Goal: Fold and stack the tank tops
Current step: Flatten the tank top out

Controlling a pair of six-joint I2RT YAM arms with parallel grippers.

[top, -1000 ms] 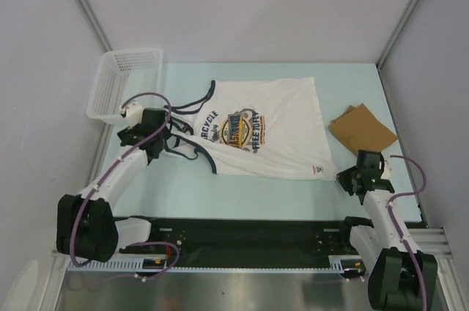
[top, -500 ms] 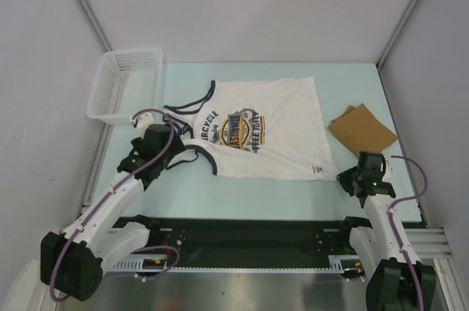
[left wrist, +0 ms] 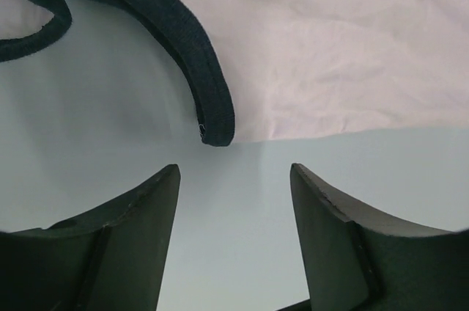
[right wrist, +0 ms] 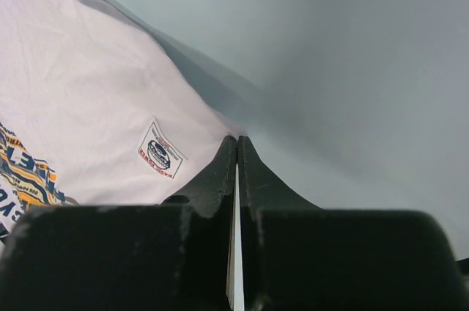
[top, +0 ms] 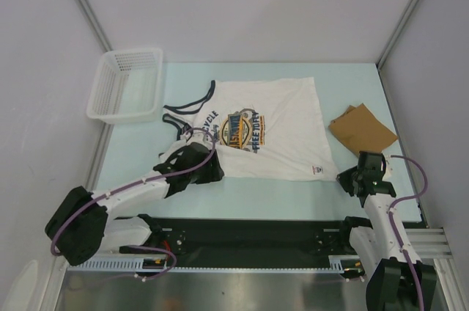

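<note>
The white tank top (top: 282, 124) with navy trim and a blue-and-yellow print lies spread flat mid-table. The tan-brown tank top (top: 361, 129) lies folded at the right. My left gripper (top: 211, 172) is open and empty, low over the table just short of the top's near-left corner. In the left wrist view the navy armhole trim (left wrist: 209, 98) ends right ahead of the open left gripper (left wrist: 234, 179). My right gripper (top: 343, 176) is shut on the white top's near-right hem corner. In the right wrist view the right gripper (right wrist: 237, 142) pinches white cloth (right wrist: 95, 91) beside a small label (right wrist: 161, 151).
A white plastic lattice basket (top: 110, 94) stands at the back left of the pale blue table (top: 132, 172). Grey walls close in the left, back and right. The black base rail (top: 249, 234) runs along the near edge.
My left arm has swung right and nearer, from the straps at the top's left edge to its near-left corner. The straps now lie on the table. The right gripper has barely moved.
</note>
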